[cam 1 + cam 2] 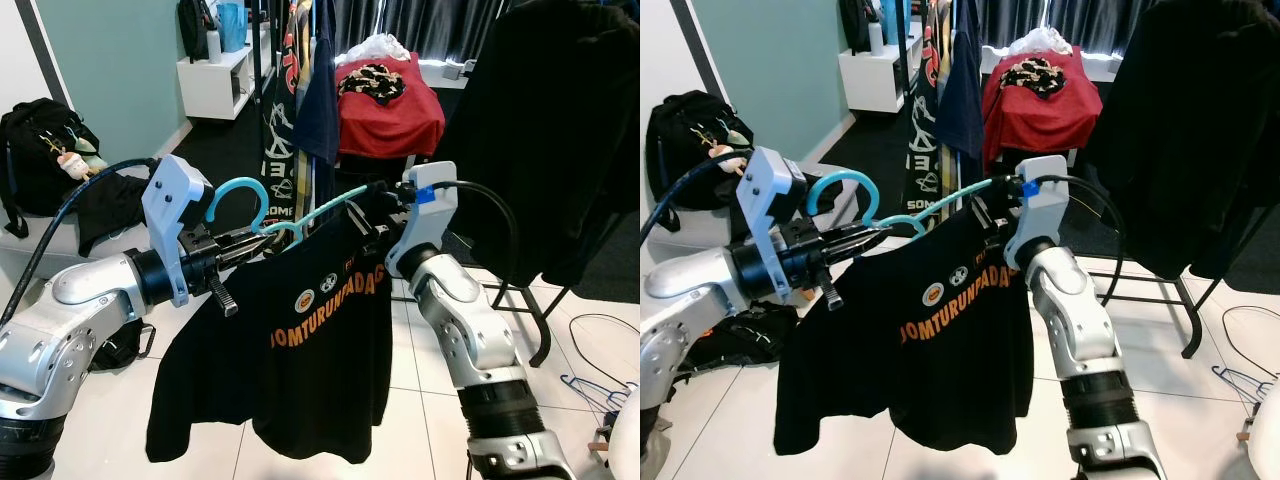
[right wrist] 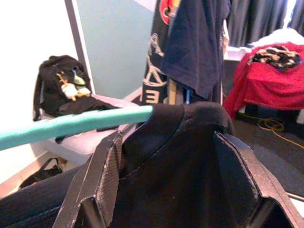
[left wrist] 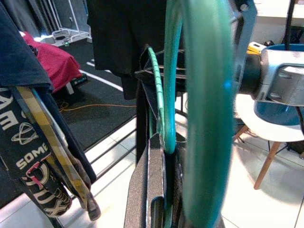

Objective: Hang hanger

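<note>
The teal hanger (image 1: 262,212), centre frame, carries a black T-shirt (image 1: 290,350) that covers only the outer end of its right shoulder bar. The left gripper (image 1: 236,246) is clamped on the hanger near the hook's base. The right gripper (image 1: 372,212) straddles the shirt's shoulder; whether its fingers (image 2: 105,175) pinch it cannot be told. Hanging garments (image 1: 300,100) crowd the upper centre. A backpack (image 1: 40,150) sits upper left. Tiled floor (image 1: 420,400) lies below.
</note>
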Controlling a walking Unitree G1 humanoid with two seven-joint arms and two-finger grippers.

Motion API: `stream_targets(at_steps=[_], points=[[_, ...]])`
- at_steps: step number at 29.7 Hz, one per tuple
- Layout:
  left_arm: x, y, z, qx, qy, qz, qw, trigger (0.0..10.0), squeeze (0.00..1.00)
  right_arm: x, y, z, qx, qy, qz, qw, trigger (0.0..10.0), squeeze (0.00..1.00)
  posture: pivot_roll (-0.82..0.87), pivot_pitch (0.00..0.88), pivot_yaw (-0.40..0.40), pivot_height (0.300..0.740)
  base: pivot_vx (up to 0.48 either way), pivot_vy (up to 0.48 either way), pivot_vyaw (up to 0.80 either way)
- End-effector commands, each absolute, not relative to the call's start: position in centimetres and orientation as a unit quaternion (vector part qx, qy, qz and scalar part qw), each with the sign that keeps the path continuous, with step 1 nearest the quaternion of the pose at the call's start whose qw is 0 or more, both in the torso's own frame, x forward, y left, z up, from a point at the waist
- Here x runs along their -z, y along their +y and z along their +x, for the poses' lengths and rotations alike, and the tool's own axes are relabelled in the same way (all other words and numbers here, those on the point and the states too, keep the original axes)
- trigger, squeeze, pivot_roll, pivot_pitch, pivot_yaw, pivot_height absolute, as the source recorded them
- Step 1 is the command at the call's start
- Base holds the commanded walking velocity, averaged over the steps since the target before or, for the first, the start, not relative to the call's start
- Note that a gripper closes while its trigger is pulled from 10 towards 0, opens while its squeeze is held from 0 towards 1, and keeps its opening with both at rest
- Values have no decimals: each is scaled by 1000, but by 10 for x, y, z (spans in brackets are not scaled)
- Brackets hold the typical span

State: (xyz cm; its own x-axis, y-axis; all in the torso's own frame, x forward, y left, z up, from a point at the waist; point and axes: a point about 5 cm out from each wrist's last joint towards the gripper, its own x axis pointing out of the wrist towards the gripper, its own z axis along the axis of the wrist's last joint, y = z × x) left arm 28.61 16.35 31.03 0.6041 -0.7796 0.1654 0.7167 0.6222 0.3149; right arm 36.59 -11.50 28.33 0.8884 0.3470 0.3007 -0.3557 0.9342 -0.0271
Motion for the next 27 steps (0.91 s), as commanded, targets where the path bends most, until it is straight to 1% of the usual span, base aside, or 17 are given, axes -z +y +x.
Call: stream_targets(at_steps=[1,2,15,23,24,25,26,27], points=[[-314,160,279,438,-161,105,878,0,0,-285,-115,368,-179,-155,27,971,5412,0,-33,158,-30,740,0,0,0],[-314,160,279,438,-160,104,878,0,0,-286,-115,369,-179,-157,25,971,0,0,-35,160,-30,740,0,0,0],[-311,159,282,434,-155,104,881,0,0,-292,-110,367,-187,-181,7,965,0,0,-42,169,-22,740,0,0,0],[-311,159,282,433,-153,104,882,0,0,-292,-108,364,-198,-185,13,962,0,0,-40,173,-24,740,0,0,0],[-309,160,282,431,-151,107,883,0,0,-293,-108,363,-201,-191,3,961,0,0,-40,174,-24,740,0,0,0],[-306,161,284,420,-145,123,888,3490,0,-297,-105,358,-212,-202,-21,956,0,0,-39,175,-25,740,0,0,0],[-303,162,286,412,-140,135,890,9176,0,-300,-103,355,-220,-209,-37,952,0,0,-39,175,-25,740,0,0,0],[-303,162,286,412,-140,135,890,9176,0,-300,-103,355,-220,-209,-37,952,0,0,-39,175,-25,740,0,0,0]])
